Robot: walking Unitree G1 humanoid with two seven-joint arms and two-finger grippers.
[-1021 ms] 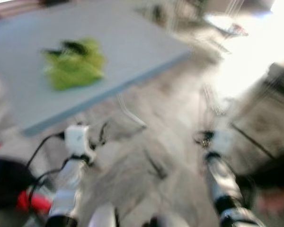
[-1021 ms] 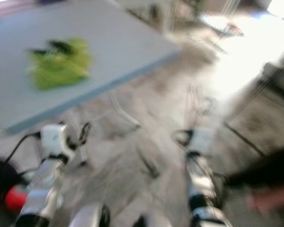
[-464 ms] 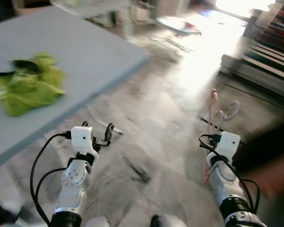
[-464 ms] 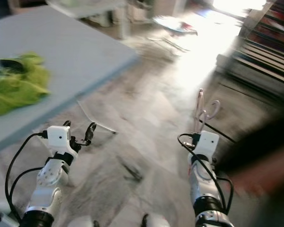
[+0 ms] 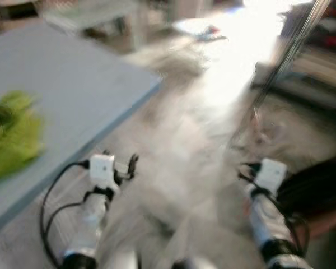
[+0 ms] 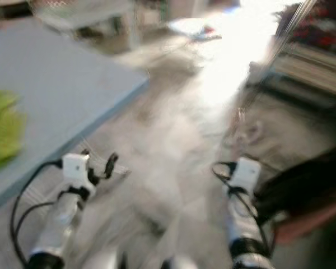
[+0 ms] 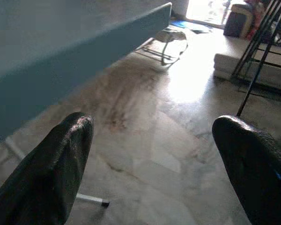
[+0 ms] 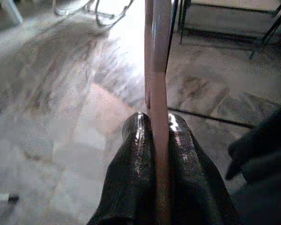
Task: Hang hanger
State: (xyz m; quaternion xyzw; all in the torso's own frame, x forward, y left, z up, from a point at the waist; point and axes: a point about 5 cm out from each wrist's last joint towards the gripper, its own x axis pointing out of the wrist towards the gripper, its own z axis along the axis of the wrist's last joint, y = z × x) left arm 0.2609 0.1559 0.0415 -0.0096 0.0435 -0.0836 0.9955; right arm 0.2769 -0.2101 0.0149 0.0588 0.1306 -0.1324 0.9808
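The right hand (image 8: 157, 136) pinches a pink hanger (image 8: 157, 70) over the marble floor (image 7: 178, 140), while the left hand (image 7: 152, 154) hangs spread beside the blue surface (image 5: 61, 95).

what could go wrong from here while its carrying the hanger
The pink hanger is pinched edge-on between the right gripper's fingers, so it could twist or slip as the robot walks. It sticks out ahead and might catch on the black rack legs. The open left gripper passes near the blue table edge.
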